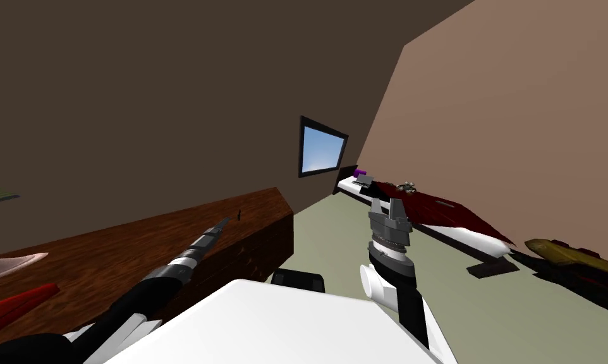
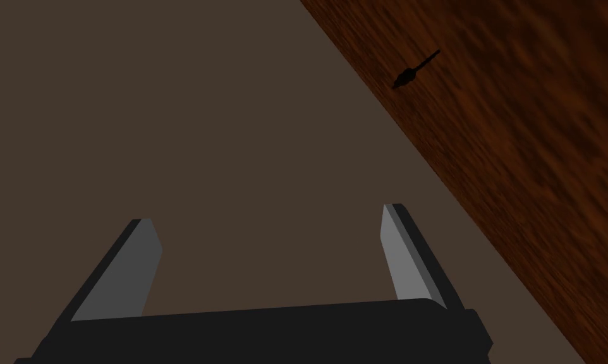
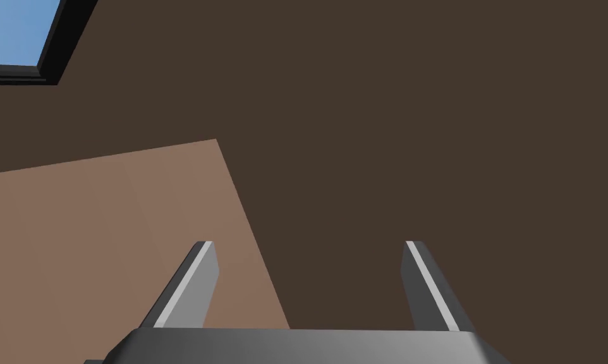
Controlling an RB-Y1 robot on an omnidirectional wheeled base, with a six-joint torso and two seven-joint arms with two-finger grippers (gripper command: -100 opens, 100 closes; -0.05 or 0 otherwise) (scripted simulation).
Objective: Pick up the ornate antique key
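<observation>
On the dark wooden table [image 1: 107,259], close to its wall-side edge, lay the small black key [image 2: 415,71]. The left gripper [image 2: 268,212] hovered near it, fingers spread and empty. The right gripper [image 1: 388,203], off the table, was spread too.

A dark brown wall [image 1: 170,95] filled the view from nine to twelve o'clock and met a lighter, pinkish-brown wall [image 1: 517,114] at one o'clock. Close to that corner, at twelve o'clock, a black-framed window [image 1: 322,150] showed blue sky. A dull green floor [image 1: 334,246] stretched out toward the corner. A dark wooden table [image 1: 75,259] ran along the dark wall at nine o'clock. At one o'clock a low bed [image 1: 480,240] with a white mattress and a dark red cover [image 1: 448,215] lay along the lighter wall.
</observation>
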